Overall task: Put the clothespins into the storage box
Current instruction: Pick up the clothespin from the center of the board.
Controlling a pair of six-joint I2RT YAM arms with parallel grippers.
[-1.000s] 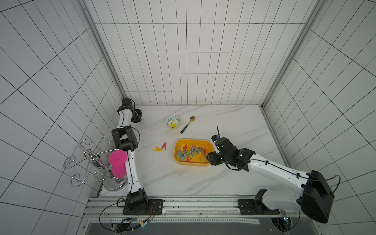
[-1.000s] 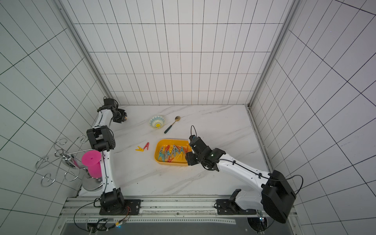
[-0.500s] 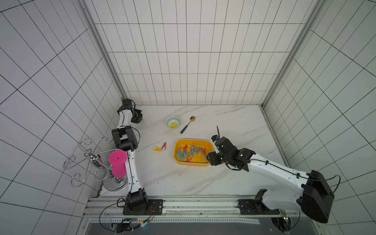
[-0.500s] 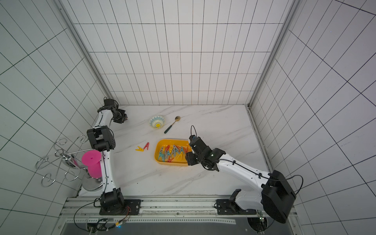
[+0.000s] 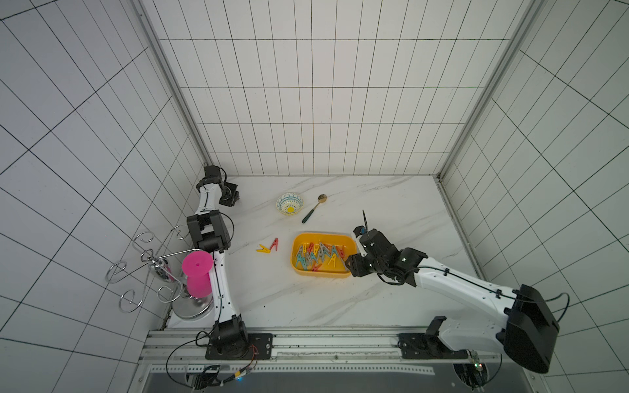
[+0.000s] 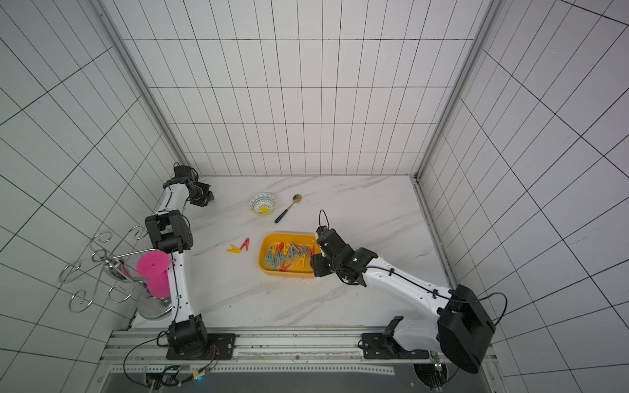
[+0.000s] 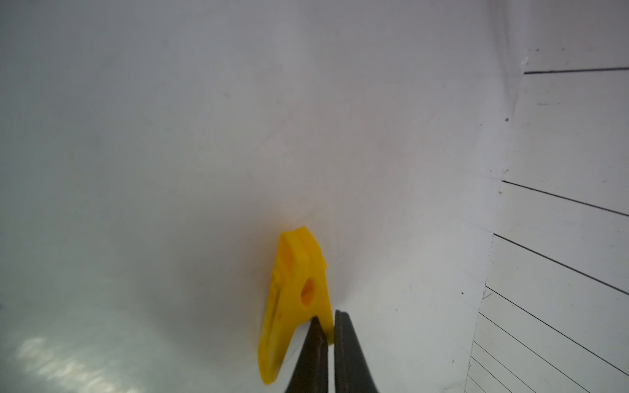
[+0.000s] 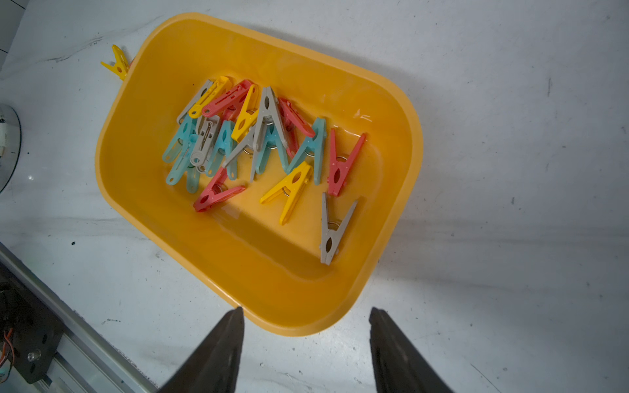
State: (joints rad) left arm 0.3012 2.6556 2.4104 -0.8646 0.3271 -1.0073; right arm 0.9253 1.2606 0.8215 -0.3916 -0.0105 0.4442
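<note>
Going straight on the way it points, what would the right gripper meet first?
Probably the near rim of the storage box, between the open jaws of the right gripper; past that, a grey clothespin inside. Height above the rim is unclear.

Support surf.: white marble-look table (image 5: pixel 340 306). Items directly on it, ref. jaws:

- Storage box (image 5: pixel 320 234): immed. ahead of right gripper (image 8: pixel 306 310) jaws. Its near corner rim lines up w/ the gap betw. them (contact not determinable).
- Yellow pin (image 5: pixel 262 249) and red pin (image 5: pixel 274 244): just beside each other, beyond the box from those jaws.
- Bowl (image 5: pixel 289 204) and spoon (image 5: pixel 313 208): side by side, well apart from both jaw sets.
- Stand base (image 5: pixel 190 308): likewise well apart.
- Gripped pin (image 7: pixel 296 292): yellow, one leg pinched in left gripper (image 7: pixel 327 316) jaws, close to the surf. Resting or lifted: cannot tell.
</note>
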